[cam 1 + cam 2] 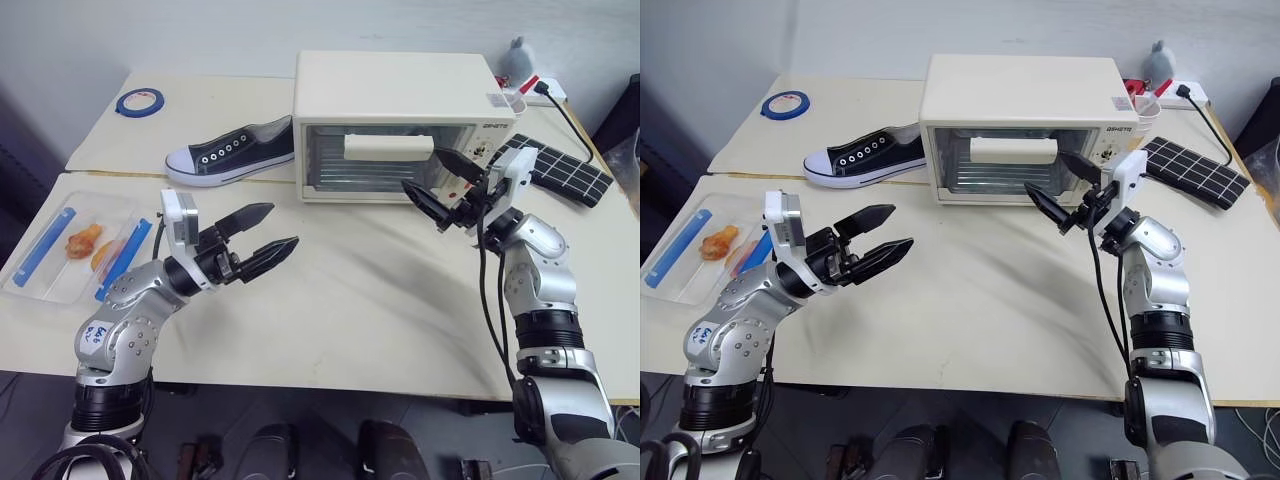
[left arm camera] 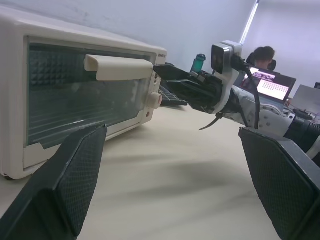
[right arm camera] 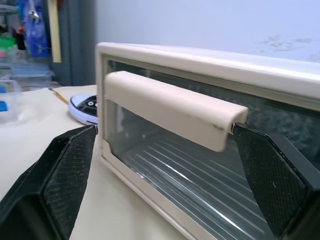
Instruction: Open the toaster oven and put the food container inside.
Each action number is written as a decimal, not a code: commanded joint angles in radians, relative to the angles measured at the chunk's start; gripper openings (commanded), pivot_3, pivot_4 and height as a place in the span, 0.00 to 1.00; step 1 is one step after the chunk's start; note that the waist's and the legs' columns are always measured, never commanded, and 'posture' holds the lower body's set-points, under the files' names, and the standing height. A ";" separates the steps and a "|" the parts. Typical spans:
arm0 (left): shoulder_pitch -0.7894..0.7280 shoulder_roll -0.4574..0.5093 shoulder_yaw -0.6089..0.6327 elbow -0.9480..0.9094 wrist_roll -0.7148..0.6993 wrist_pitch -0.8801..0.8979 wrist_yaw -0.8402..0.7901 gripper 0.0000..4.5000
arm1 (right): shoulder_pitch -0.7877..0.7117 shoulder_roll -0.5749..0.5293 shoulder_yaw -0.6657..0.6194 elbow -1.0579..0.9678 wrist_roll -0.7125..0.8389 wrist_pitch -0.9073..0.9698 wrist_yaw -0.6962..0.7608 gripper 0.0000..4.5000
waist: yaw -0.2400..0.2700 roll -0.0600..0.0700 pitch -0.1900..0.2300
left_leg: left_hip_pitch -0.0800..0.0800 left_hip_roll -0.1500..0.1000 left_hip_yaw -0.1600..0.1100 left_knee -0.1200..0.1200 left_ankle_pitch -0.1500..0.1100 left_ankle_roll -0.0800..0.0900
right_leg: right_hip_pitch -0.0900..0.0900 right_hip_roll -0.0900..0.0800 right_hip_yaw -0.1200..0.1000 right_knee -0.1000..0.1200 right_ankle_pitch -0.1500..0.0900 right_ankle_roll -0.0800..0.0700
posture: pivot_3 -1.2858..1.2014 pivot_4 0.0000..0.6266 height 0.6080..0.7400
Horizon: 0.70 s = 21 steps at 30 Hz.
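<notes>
Cream toaster oven (image 1: 400, 125) door is shut; its handle (image 1: 388, 147) runs sideways just ahead of my right gripper (image 1: 440, 184), the nearer one. Both jaws are wide open, holding nothing.

Both head views look down over the table (image 1: 350, 300); the wrist views sit low, the right one close to the toaster oven (image 3: 210, 125) they share.

Toaster oven (image 3: 210, 150) handle (image 3: 170, 107) between spread tool (image 3: 165, 175) fingers.
</notes>
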 commanded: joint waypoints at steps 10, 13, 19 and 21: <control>-0.084 0.010 0.012 0.066 0.038 -0.030 -0.026 0.96 | 0.158 -0.060 0.044 -0.259 -0.002 0.072 0.120 1.00 | 0.001 0.000 0.000 | 0.000 0.000 0.001 -0.001 0.000 0.000 | -0.001 0.001 0.001 0.000 0.000 0.000 | 0.52 0.24 1.00; -0.143 0.011 0.026 0.147 0.054 -0.054 -0.040 0.81 | 0.220 -0.083 0.068 -0.295 -0.040 0.042 0.142 1.00 | 0.000 0.000 0.000 | 0.000 0.001 0.002 0.000 0.000 0.000 | -0.001 0.002 0.002 0.000 0.000 -0.001 | 0.52 0.24 1.00; -0.343 -0.067 -0.015 0.409 0.159 -0.179 -0.043 0.40 | 0.270 -0.069 0.083 -0.293 -0.080 -0.030 0.138 1.00 | 0.003 -0.001 0.001 | 0.000 0.002 0.003 0.000 -0.001 -0.001 | -0.001 0.003 0.002 0.000 0.000 -0.001 | 0.52 0.24 1.00; -0.401 -0.098 -0.037 0.512 0.220 -0.248 -0.046 0.26 | 0.270 -0.061 0.086 -0.286 -0.089 -0.050 0.127 1.00 | 0.002 -0.002 0.001 | 0.000 0.001 0.003 0.000 -0.001 -0.001 | -0.001 0.003 0.002 0.000 0.000 -0.001 | 0.52 0.24 1.00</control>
